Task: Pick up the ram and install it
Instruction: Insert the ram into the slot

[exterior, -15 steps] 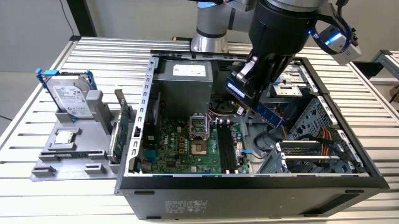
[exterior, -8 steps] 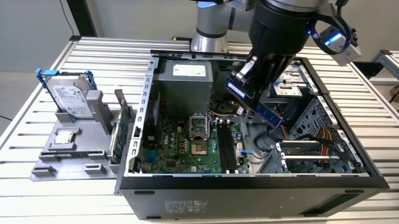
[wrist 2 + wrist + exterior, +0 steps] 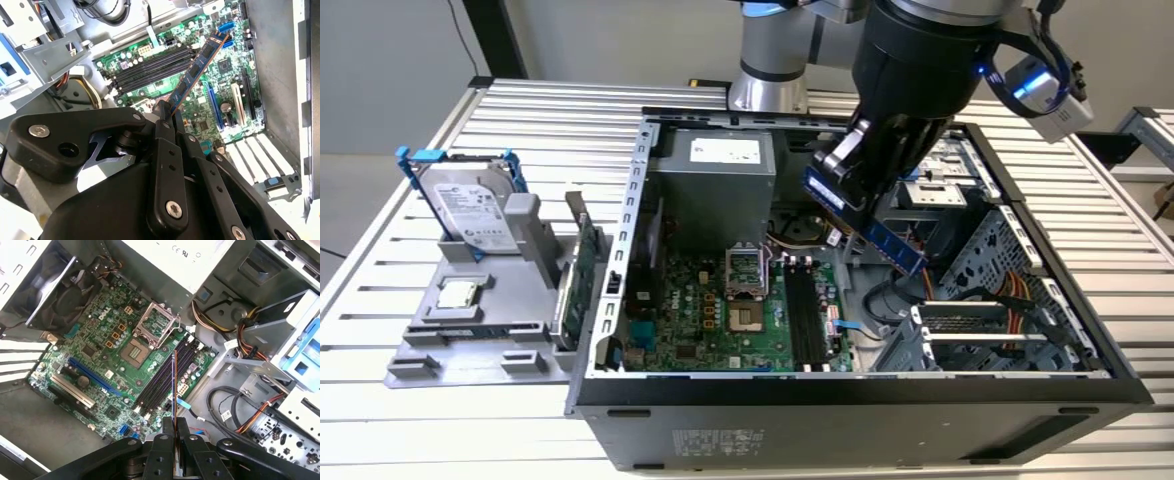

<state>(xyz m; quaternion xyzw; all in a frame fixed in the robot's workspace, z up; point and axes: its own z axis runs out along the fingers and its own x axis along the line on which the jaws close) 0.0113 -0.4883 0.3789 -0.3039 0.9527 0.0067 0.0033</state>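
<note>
Above the open motherboard (image 3: 125, 360), blue ram (image 3: 196, 70) clamped between closed fingers (image 3: 165, 131), projecting beyond their tips

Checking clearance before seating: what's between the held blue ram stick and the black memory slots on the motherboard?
Nothing. In the first wrist view, the thin blue ram stick, clamped in the black end effector, hangs over the long black memory slots with open air between.

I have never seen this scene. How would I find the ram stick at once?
Look at the open computer case on the slatted table. Above its green motherboard hangs the black gripper, its jaws shut on the ram. It is the narrow blue stick with dark chips, held in the air and not lying flat.
</note>
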